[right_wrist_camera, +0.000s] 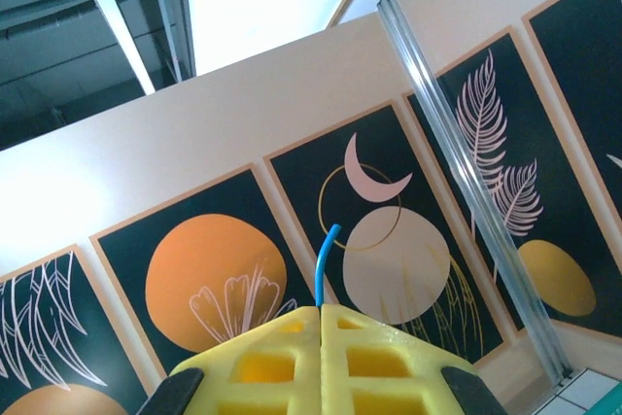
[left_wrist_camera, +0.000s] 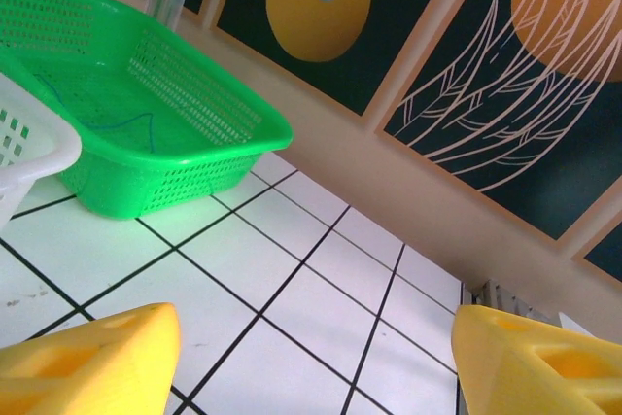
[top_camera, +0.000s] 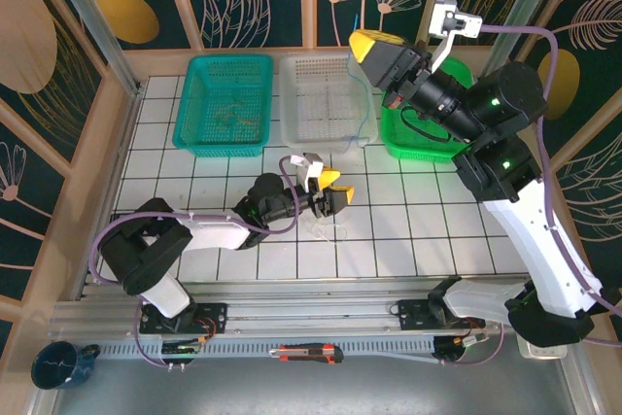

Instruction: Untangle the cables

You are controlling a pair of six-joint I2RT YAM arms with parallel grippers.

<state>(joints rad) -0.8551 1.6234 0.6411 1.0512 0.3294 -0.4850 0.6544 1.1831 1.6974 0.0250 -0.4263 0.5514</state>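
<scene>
My right gripper (top_camera: pixel 362 47) is raised over the gap between the white basket (top_camera: pixel 321 128) and the green basket (top_camera: pixel 394 143). It is shut on a thin blue cable; a short end (right_wrist_camera: pixel 328 261) sticks out above the closed yellow fingers (right_wrist_camera: pixel 292 337). A thin blue cable (left_wrist_camera: pixel 121 127) also lies on the floor of the green basket (left_wrist_camera: pixel 194 177). My left gripper (top_camera: pixel 340 190) hovers low over the tiles, open, with nothing between its fingertips (left_wrist_camera: pixel 107 357). A whitish cable (top_camera: pixel 326 229) lies looped on the tiles just in front of it. A dark cable (top_camera: pixel 228 116) rests in the teal basket (top_camera: pixel 194 138).
The three baskets stand in a row along the back wall. A corner of the white basket (left_wrist_camera: pixel 24 153) sits left of the green one. Wooden walls ring the tiled floor (top_camera: pixel 418 230). A box cutter (top_camera: pixel 309 352) and a blue mug (top_camera: pixel 58 364) lie near the front rail.
</scene>
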